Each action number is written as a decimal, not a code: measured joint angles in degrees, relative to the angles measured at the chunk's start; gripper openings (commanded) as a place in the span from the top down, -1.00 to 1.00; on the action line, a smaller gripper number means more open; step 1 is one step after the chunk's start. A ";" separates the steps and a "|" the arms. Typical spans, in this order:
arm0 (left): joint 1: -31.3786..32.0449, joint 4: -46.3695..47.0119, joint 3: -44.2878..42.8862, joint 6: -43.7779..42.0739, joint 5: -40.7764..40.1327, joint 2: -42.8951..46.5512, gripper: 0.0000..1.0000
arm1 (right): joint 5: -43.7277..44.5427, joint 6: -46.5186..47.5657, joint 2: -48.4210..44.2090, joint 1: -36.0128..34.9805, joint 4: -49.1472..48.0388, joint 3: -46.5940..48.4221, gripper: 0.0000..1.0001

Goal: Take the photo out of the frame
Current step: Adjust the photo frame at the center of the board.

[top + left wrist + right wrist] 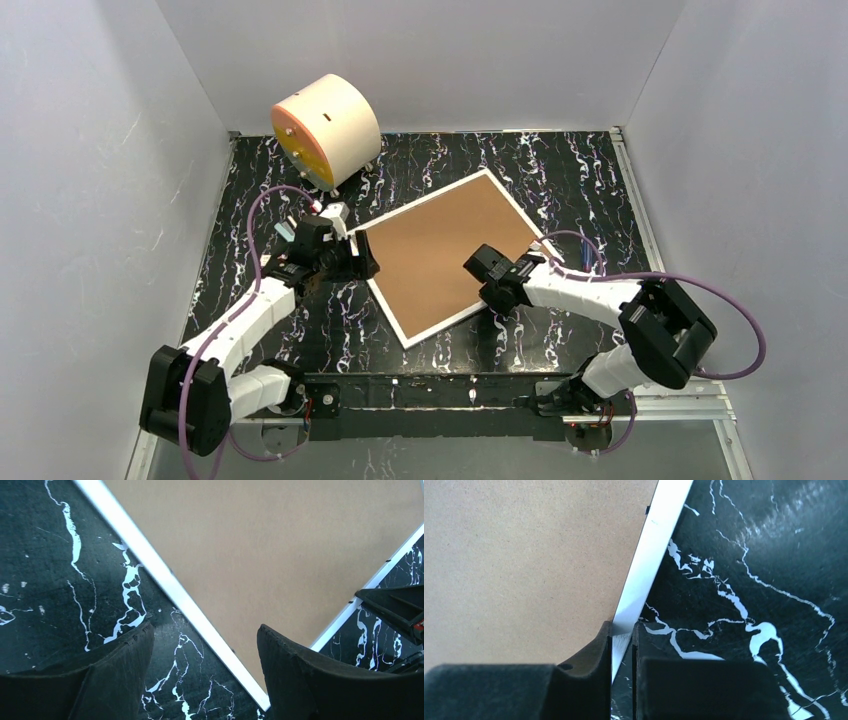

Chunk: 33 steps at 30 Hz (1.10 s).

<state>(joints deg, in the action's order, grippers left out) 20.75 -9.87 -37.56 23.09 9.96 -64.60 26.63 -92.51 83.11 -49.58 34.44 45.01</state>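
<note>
On the black marbled table [560, 170], the frame [440, 255] lies brown back up, its near-right white edge pinched in the right gripper's [622, 642] 2 almost-closed fingers, while the left gripper [205, 632] hangs wide open over its left corner, holding nothing.

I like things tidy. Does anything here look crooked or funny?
The frame lies with its brown back up, turned cornerwise to the edges of the table. Nothing looks spilled or broken.

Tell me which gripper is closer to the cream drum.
Left. The left gripper hangs open at the left edge of the frame, just short of the drum; the right gripper pinches its opposite edge.
</note>
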 measured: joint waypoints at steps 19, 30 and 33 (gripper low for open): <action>0.00 -1.29 0.37 0.79 -7.26 3.45 -0.57 | -10.73 53.57 -0.48 14.49 -11.80 -0.87 0.97; 0.00 -0.26 10.23 7.15 -9.73 3.50 -0.57 | -10.97 73.70 5.53 14.80 -13.09 4.96 0.97; 0.00 0.55 13.53 8.96 -8.48 6.21 -0.59 | -9.14 77.61 9.38 15.15 -12.46 8.96 0.95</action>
<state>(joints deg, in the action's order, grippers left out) 20.75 -9.32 -24.03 32.05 1.48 -58.39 17.50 -14.90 92.49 -34.44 21.98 53.98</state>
